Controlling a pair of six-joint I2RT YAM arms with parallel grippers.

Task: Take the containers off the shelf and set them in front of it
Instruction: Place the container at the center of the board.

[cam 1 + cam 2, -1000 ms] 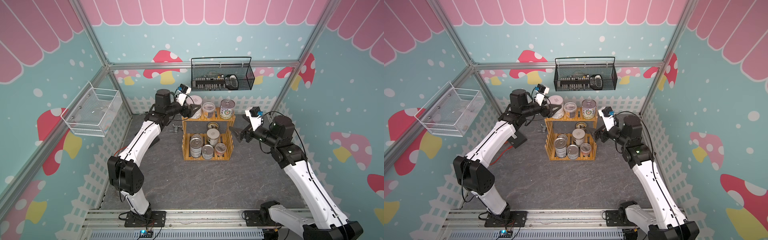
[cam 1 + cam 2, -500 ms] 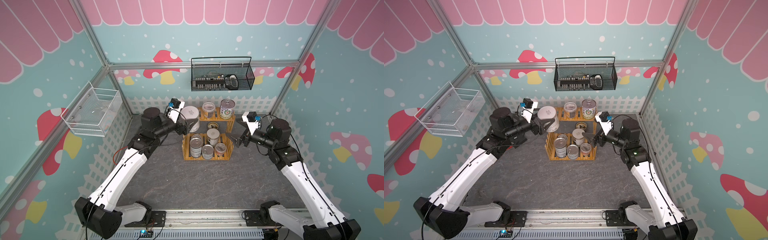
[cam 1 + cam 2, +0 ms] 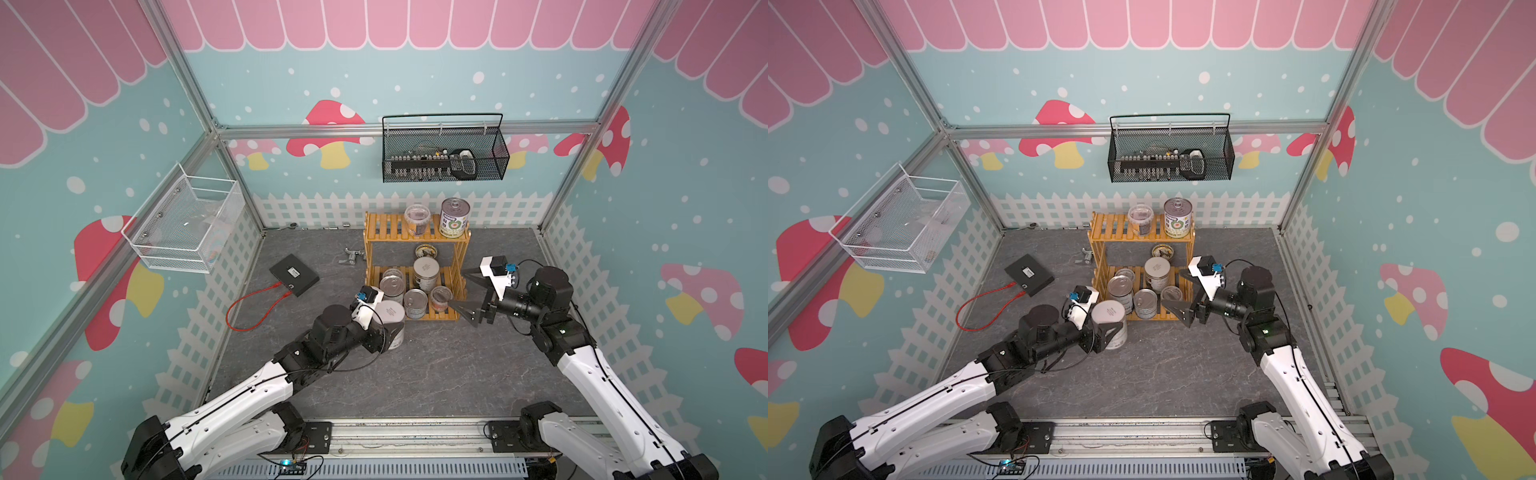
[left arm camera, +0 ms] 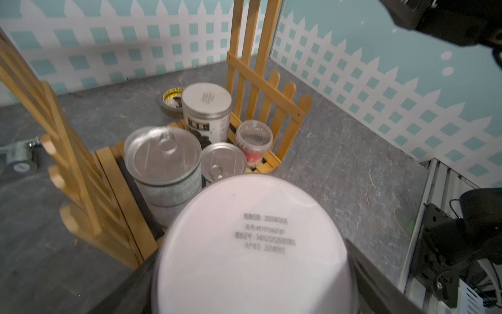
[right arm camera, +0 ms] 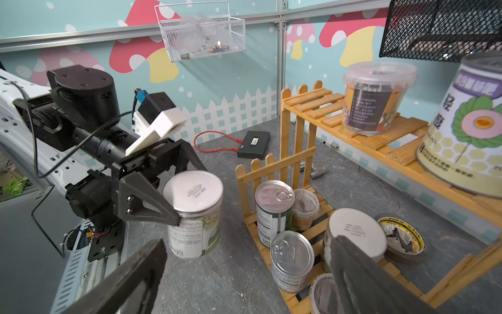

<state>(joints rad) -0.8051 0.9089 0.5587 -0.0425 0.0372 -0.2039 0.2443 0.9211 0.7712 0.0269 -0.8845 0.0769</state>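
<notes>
The left arm (image 3: 249,390) stretches low from seven o'clock toward one o'clock, the left tool (image 3: 388,332) clamped around a jar (image 3: 390,312). The right arm (image 3: 590,374) bends toward nine o'clock, the right tool (image 3: 457,289) spread wide.

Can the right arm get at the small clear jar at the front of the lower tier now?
Probably yes. The right gripper is open close by, and the small clear jar stands at the open front edge of the shelf. Only the fence side beside it narrows the approach.

grey floor (image 3: 415,374) | bears: shelf (image 3: 382,226); black box (image 3: 294,275); metal fitting (image 3: 351,256); roll of tape
</notes>
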